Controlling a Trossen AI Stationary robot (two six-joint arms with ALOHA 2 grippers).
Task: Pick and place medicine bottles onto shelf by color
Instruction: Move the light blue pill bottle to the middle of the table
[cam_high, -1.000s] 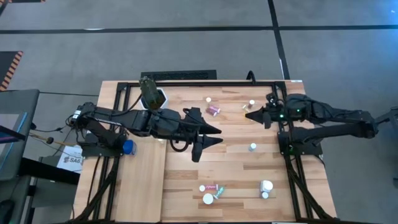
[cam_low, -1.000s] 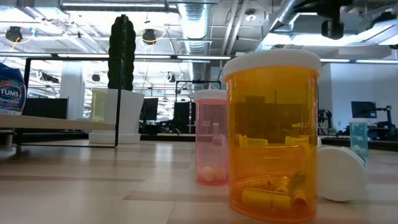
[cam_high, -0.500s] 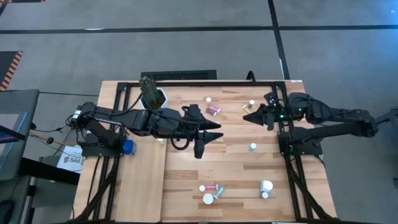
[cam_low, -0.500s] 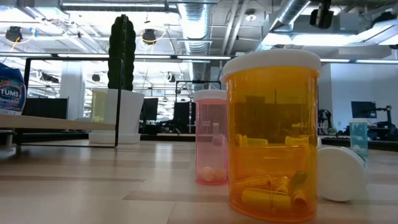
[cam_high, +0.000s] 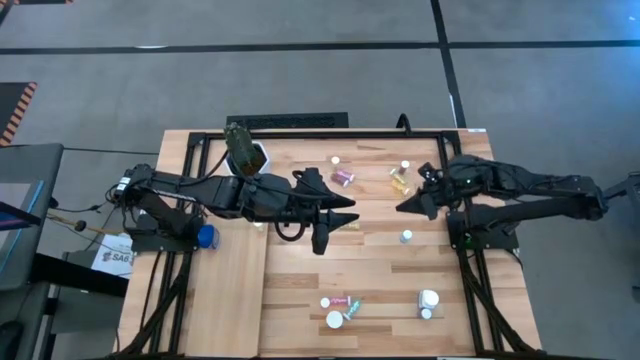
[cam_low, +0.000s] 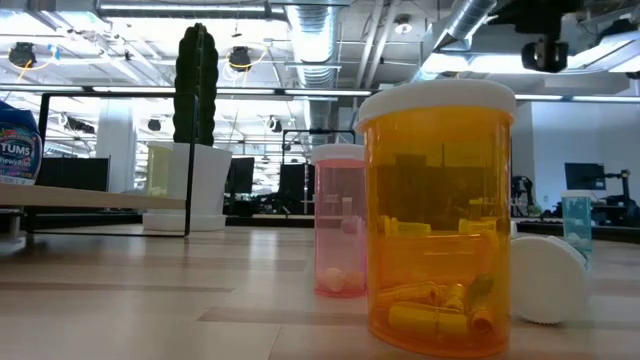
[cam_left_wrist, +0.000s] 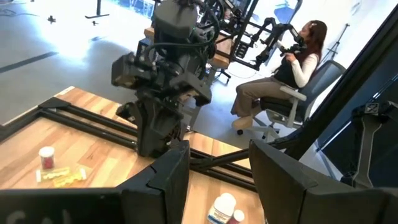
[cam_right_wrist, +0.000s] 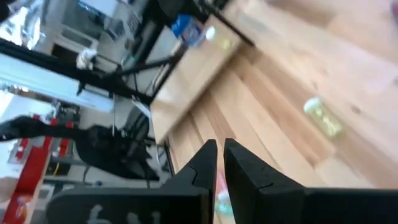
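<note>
Small white-capped medicine bottles are scattered on the plank table: a pink one, an amber one lying on its side, a yellow-green one lying down, one standing, and a cluster near the front edge. The pale shelf board lies at the table's near left. My left gripper is open and empty at mid-table, just beside the yellow-green bottle. My right gripper is nearly shut and empty, between the amber bottle and the standing one. The low view shows an amber bottle and a pink bottle upright.
A white pot with a cactus stands at the far left. A blue jar sits by the shelf board's far end. More bottles stand at the near right. Black frame rails run along the table's edges. A person sits beyond the table.
My right gripper has drawn back from beside the amber bottle toward the table's near edge and has turned. The amber bottle stays lying on the table.
</note>
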